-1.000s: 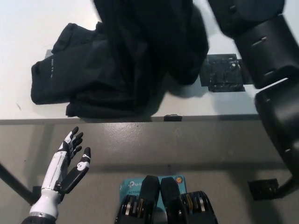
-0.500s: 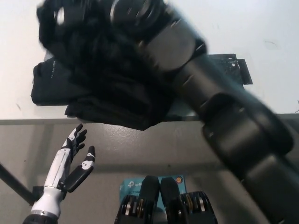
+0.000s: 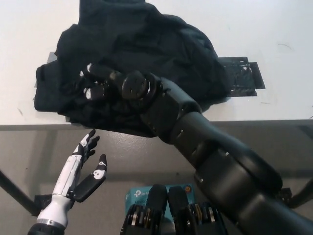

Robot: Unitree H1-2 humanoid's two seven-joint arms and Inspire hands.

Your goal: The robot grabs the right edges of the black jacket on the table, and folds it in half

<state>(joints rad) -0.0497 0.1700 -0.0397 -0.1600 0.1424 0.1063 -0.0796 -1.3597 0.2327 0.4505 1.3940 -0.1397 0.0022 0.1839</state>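
The black jacket [image 3: 161,49] lies bunched on the white table [image 3: 274,29], its cloth heaped over to the left and its lower hem hanging slightly over the front edge. My black right arm reaches across it from the bottom right. My right hand [image 3: 98,82] rests on the jacket's left part with its fingers apart and no cloth visibly pinched. My white left hand [image 3: 82,166] hangs open at the lower left, below the table's front edge and clear of the jacket.
A black taped patch [image 3: 242,73] lies on the table just right of the jacket. The table's front edge [image 3: 254,122] runs across the middle of the picture. On the floor below lies a blue box [image 3: 139,193].
My right arm has swung from the upper right across to the left and come down, carrying the jacket's right side over. The jacket now lies flatter on the table. The left hand has barely shifted.
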